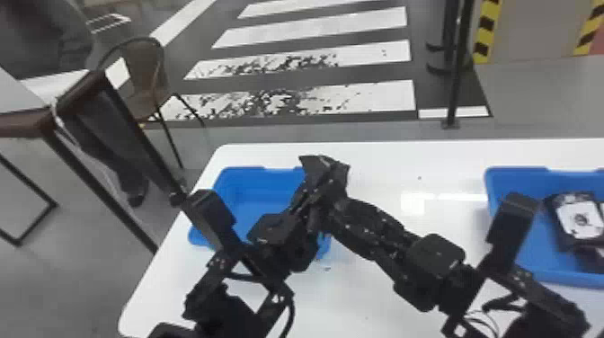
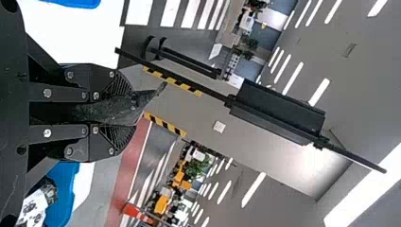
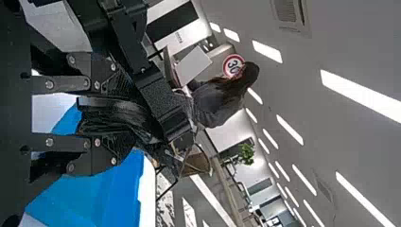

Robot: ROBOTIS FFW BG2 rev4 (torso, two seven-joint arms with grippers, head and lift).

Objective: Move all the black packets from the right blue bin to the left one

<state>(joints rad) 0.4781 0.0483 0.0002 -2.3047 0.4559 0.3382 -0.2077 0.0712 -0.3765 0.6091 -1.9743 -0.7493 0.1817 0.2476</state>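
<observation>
Left fingers [image 2: 101, 82] are closed on a crumpled black packet [image 2: 116, 109]; right fingers [image 3: 101, 153] are letting go of a glossy black packet [image 3: 116, 113], though whether it is the same one cannot be told. On the desk [image 1: 449, 162], the left bin [image 1: 256, 193] seems due a delivery: next, untangle, lower and release. The right bin [image 1: 537, 258] holds labelled packets [image 1: 579, 220]. Left arm [image 1: 287, 238] and right arm [image 1: 436, 260] bend inward, wrists crowded above the left bin's right edge.

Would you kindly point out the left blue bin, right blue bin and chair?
Left blue bin [image 1: 258, 182]: head view, far inner wall.
Right blue bin [image 1: 561, 277]: head view, near wall.
Chair [image 1: 143, 60]: head view, backrest.
</observation>
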